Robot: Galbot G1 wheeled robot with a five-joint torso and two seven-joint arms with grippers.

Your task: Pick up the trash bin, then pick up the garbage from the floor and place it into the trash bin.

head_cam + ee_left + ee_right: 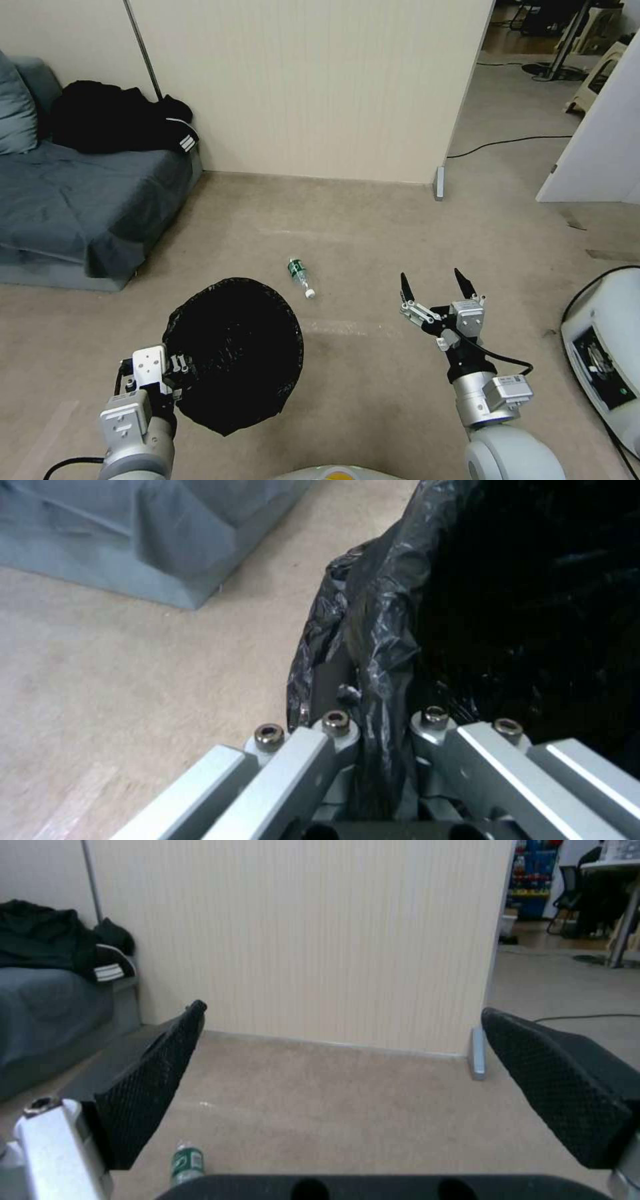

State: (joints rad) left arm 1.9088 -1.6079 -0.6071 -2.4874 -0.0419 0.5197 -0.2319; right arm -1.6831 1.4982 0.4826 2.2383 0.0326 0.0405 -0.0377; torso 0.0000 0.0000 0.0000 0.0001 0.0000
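The trash bin [233,353], its black bag liner folded over the rim, hangs above the floor at the lower left, tilted with its mouth toward the camera. My left gripper [175,373] is shut on the bin's left rim; the left wrist view has the liner [373,645] pinched between the fingers. The garbage in sight is one small clear bottle with a green label [300,276], lying on the carpet just beyond the bin, also seen in the right wrist view as the bottle [187,1164]. My right gripper [437,283] is open in the air, right of the bottle, holding nothing.
A grey sofa [80,200] with black clothing [120,120] stands at the left. A beige partition wall [313,87] is ahead, with a metal foot [439,183] at its end. White equipment [603,347] sits at the right, a black cable [507,141] beyond.
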